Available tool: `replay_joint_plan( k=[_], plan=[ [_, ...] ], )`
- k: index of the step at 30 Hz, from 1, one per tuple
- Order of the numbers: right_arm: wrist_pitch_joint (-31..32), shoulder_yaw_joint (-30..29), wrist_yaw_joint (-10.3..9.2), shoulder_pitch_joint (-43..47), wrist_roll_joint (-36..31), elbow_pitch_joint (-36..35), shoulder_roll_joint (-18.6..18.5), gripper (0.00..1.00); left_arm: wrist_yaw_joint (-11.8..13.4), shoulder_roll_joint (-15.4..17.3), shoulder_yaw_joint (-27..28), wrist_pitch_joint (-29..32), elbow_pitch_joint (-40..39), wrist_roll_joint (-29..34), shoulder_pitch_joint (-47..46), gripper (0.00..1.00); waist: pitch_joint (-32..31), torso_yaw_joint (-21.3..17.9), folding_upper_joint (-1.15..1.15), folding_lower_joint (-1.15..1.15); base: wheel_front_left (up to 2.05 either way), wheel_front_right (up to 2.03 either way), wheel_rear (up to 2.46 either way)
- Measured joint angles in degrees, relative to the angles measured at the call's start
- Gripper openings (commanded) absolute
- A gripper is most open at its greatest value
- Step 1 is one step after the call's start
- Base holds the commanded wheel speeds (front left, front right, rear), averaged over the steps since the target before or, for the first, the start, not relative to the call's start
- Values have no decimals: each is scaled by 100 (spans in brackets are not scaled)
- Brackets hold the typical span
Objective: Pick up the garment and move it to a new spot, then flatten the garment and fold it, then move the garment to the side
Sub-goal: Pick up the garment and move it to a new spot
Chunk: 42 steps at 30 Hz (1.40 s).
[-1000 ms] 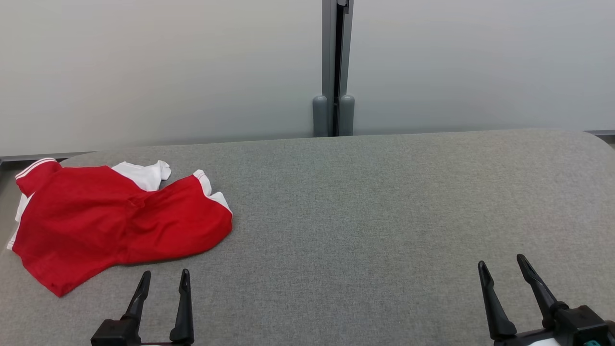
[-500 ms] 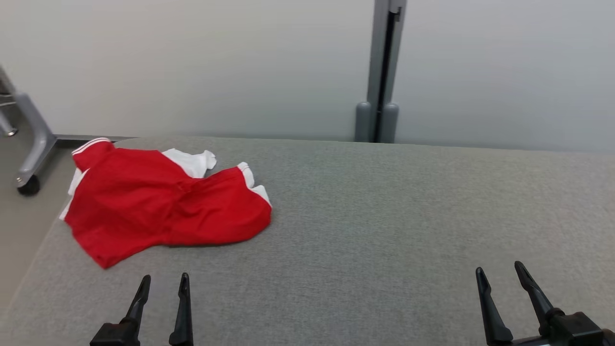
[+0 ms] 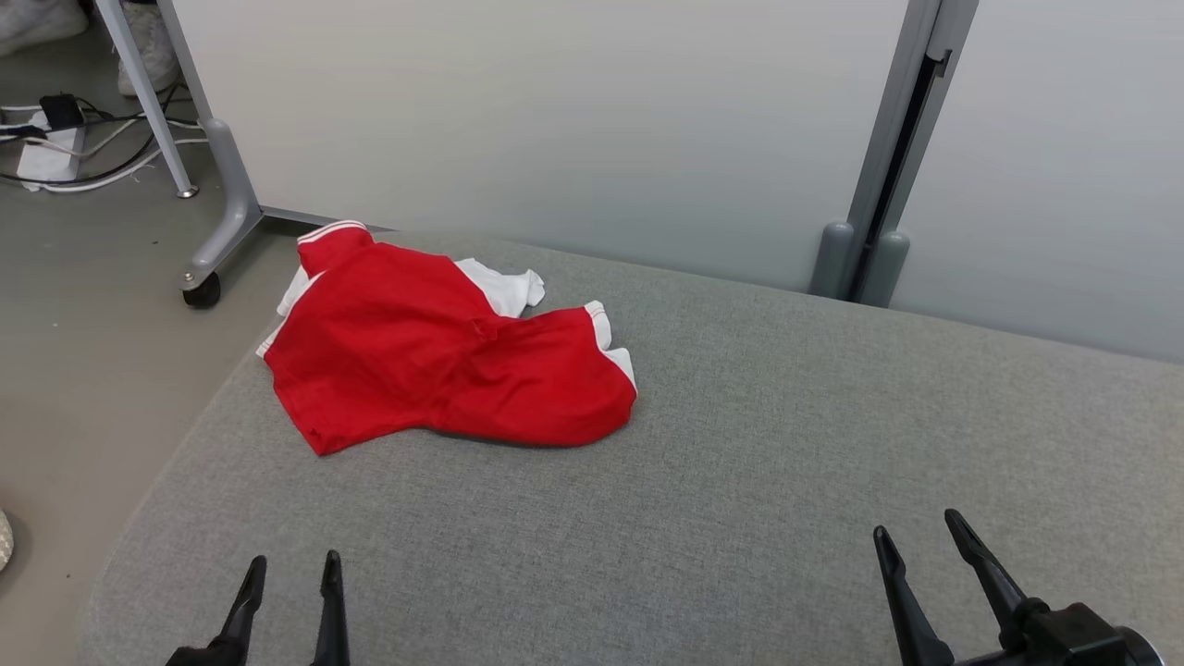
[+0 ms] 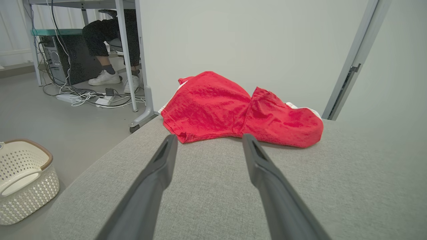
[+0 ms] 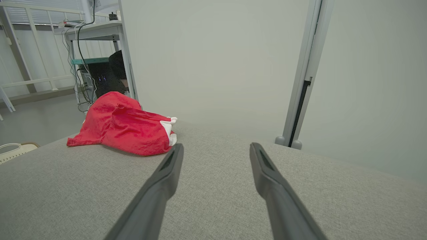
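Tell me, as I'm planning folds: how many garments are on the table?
1: the red garment with white trim, crumpled at the table's far left corner; another beneath would be hidden.

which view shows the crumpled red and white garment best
Head view: the crumpled red and white garment shows whole from above, white trim included. Both wrist views show it low and foreshortened, smaller in the right one.

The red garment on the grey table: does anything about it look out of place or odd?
The red garment lies bunched up, not flat, with white parts peeking out behind it. It sits at the far left corner of the grey table, and its left side reaches the edge. No damage shows.
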Motion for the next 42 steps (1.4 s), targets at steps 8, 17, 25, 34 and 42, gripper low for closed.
replay_joint_plan(
  k=[8,17,25,34,42],
  plan=[
    [0,85,0,-371,-188,-219,-121,100,-314,7,-820,164,554,-25,-1322,100,574,-93,0,0,0,0,0],
    [0,382,0,-1176,-120,-387,-548,100,-337,144,-1004,1555,2253,-137,-3970,100,1825,-408,0,0,0,0,0],
    [0,534,1,-1400,11,-301,-564,100,-183,272,-899,2820,3737,-315,-4848,8,2344,-1066,0,0,0,0,0],
    [0,354,1,-1337,60,-218,-370,100,-428,417,-988,2677,3744,-598,-4849,0,2136,-1395,0,0,0,0,0],
    [0,220,1,-746,62,-82,-157,100,-487,102,-1712,2722,1616,-1104,-4031,0,1354,-1375,0,0,0,0,0]
  ],
)
